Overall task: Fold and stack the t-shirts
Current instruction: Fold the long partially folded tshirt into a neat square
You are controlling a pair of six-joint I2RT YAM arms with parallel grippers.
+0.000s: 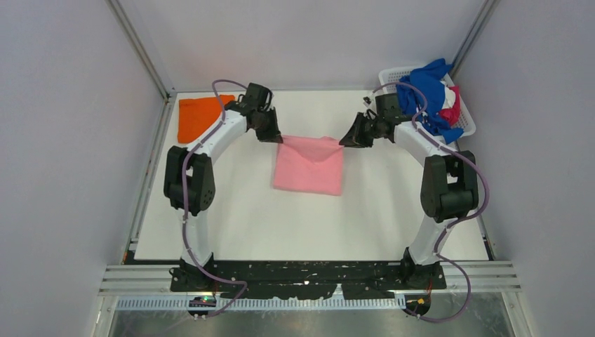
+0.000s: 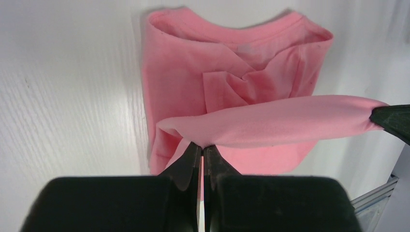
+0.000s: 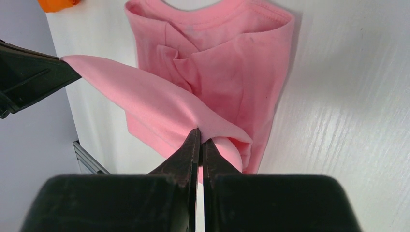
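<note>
A light pink t-shirt (image 1: 309,165) lies partly folded in the middle of the table, its collar toward the far edge. My left gripper (image 1: 279,138) is shut on the shirt's far left corner, and my right gripper (image 1: 344,141) is shut on the far right corner. Between them the far edge is lifted and stretched taut above the rest of the shirt. The left wrist view has the pinched fabric at my left gripper (image 2: 203,145); the right wrist view has it at my right gripper (image 3: 200,132). A folded orange t-shirt (image 1: 198,116) lies at the back left.
A white slatted basket (image 1: 398,74) stands at the back right corner, holding blue (image 1: 429,88), magenta (image 1: 452,109) and white t-shirts in a heap. White walls close in the table on three sides. The arm bases stand at the near edge.
</note>
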